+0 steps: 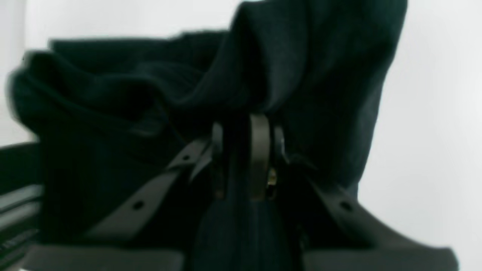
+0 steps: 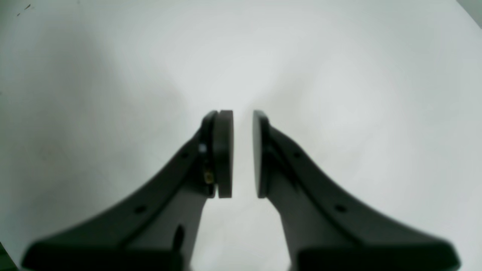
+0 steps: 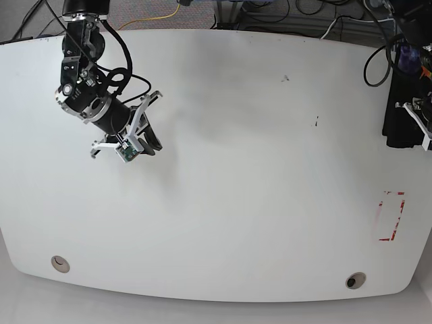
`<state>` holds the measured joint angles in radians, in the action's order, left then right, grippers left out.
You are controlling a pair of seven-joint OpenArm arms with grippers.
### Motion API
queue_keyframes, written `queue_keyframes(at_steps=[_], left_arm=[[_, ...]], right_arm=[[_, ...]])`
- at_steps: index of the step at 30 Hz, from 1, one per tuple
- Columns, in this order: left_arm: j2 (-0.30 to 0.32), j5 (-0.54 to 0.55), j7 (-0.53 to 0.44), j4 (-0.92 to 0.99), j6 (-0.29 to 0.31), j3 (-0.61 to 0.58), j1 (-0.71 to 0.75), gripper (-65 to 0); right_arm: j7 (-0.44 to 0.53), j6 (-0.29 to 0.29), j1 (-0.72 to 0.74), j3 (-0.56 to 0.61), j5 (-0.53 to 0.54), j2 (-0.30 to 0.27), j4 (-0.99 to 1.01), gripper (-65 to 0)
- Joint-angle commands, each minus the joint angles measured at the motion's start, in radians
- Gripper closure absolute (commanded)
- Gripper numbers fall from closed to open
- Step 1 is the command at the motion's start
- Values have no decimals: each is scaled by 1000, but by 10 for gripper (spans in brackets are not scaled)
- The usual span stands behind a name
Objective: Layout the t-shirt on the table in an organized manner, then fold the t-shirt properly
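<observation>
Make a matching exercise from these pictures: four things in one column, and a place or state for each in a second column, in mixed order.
Things:
1. t-shirt
2. right hand
3. red tape rectangle
4. left hand

Places or states:
a. holds nothing, small gap between its pads
b. closed on black cloth
c. bunched, hanging at the table edge
d. marked on the tabletop

Pairs: 1-c, 2-a, 3-d, 4-b

this looks like a robot lab. a big white table [image 3: 216,169] fills the room, and a robot arm [image 3: 88,74] hangs over it. black cables [image 3: 317,13] and a yellow wire [image 3: 158,17] lie on the grey floor behind it. a red tape box [image 3: 391,216] is stuck near one corner, and two round holes [image 3: 61,263] sit by the near edge.
</observation>
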<state>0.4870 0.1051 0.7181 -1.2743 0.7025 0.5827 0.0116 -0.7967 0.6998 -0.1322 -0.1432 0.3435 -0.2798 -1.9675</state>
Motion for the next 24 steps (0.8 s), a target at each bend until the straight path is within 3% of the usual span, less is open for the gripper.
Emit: queue_keyframes(at_steps=[1, 5, 9, 15, 20, 24], left_arm=[[26, 18, -32, -67, -4, 4, -43, -69], [-23, 15, -47, -135, -4, 4, -80, -69], [-77, 15, -173, -216, -4, 3, -95, -69], [-153, 9, -426, -233, -25, -66, -80, -69], [-221, -48, -573, -259, -97, -117, -68, -69], [-284, -75, -631, -307, -113, -148, -37, -69]], right_arm=[[26, -2, 36, -3, 7, -8, -22, -90], [32, -2, 64, -5, 4, -3, -19, -89], [66, -45, 90, 0, -83, 23, -14, -89], [311, -55, 93, 0, -358, 133, 21, -89], [529, -64, 95, -6, -507, 201, 118, -87], [685, -154, 95, -6, -535, 201, 214, -87]])
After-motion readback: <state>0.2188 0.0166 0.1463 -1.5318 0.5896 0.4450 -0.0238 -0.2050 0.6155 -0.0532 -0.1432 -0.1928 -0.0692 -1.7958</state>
